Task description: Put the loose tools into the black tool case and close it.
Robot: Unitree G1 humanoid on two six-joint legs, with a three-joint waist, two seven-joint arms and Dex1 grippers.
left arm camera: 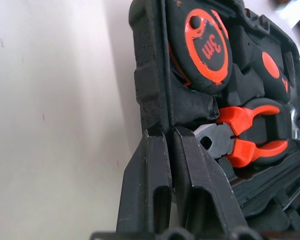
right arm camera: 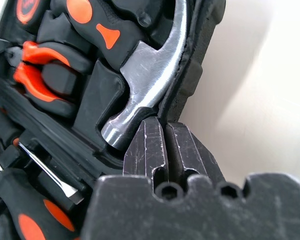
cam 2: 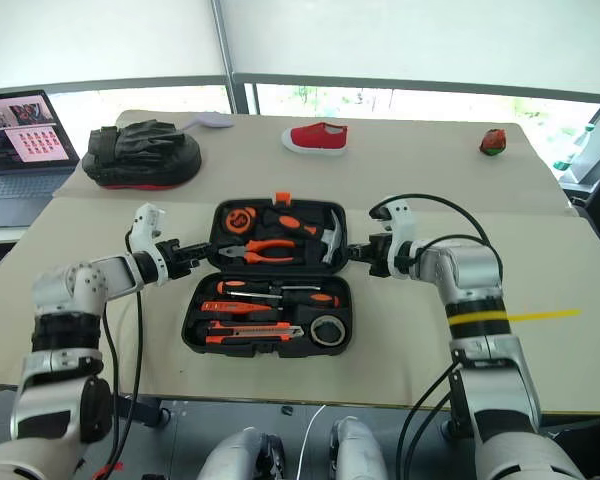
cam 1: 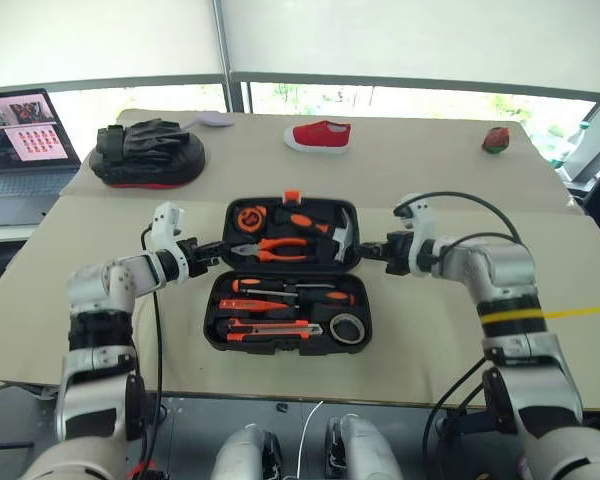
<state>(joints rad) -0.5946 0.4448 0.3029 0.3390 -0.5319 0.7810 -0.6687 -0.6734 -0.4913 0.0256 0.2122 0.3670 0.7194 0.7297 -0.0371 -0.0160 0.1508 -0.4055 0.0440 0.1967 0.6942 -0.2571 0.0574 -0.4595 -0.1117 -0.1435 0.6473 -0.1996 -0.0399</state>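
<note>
The black tool case [cam 1: 285,275] lies open in the middle of the tabletop [cam 1: 450,330]. Its far half holds the tape measure [cam 1: 248,216], the pliers [cam 1: 275,247] and the hammer [cam 1: 338,235]. Its near half holds the loose tools. The two screwdrivers with orange-black handles [cam 1: 300,292] lie in their slots, with the slim orange screwdriver [cam 1: 252,304] just in front of them. The utility knife [cam 1: 270,328] sits at the near edge, and the small tape roll [cam 1: 348,328] rests in the near right corner. So the putting-in part looks done.

What is left is closing the case. The left end effector [cam 1: 210,254] is pinched shut on the left edge of the far half, right beside the pliers. The right end effector [cam 1: 372,250] is pinched shut on the right edge of the far half, beside the hammer head. Both seem ready to swing that half over onto the near half. The orange latch [cam 1: 292,197] at the far edge is not yet snapped on.

Far off on the tabletop lie a black padded mitt [cam 1: 145,152] and a red shoe [cam 1: 318,135].
</note>
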